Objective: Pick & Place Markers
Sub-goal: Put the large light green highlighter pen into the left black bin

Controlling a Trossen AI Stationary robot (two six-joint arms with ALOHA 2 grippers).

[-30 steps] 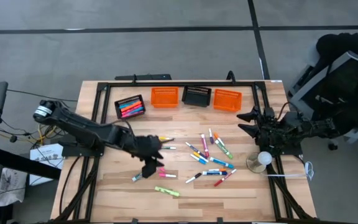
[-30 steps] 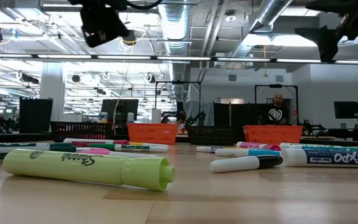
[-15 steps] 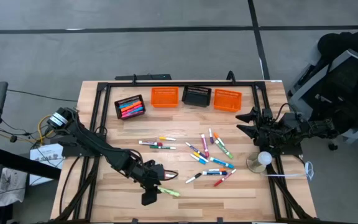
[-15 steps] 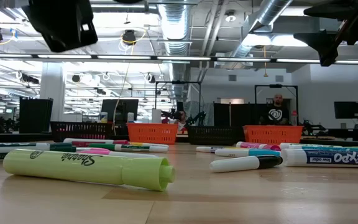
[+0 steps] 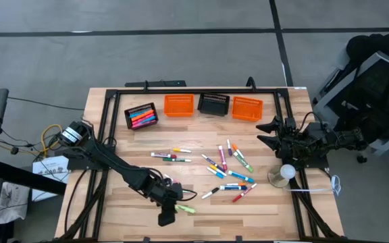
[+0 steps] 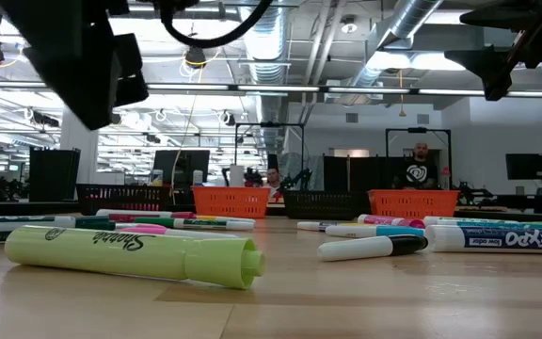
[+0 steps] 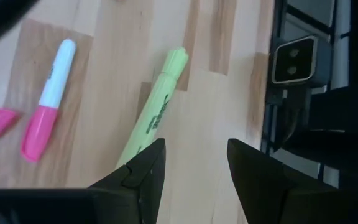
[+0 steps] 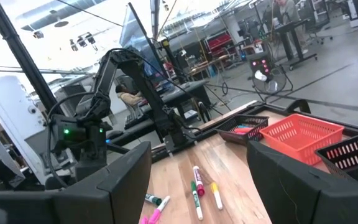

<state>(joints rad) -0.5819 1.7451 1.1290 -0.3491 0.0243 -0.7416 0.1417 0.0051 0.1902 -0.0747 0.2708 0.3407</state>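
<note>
A few markers [image 5: 141, 117] are already lying in the black basket [image 5: 141, 115] at the table's far left, while the two orange baskets [image 5: 178, 105] and the second black basket [image 5: 214, 104] appear to hold none, as far as can be seen. Most markers [image 5: 225, 169] are scattered loose over the middle of the table [image 5: 275, 216], so the task is judged to be at an early stage. The left gripper [image 5: 167, 214] is held partly open and empty, low over the near edge, just beside the yellow highlighter [image 7: 156, 113]. The right gripper [image 5: 270, 133] is parked partly open and empty at the table's right edge.
</note>
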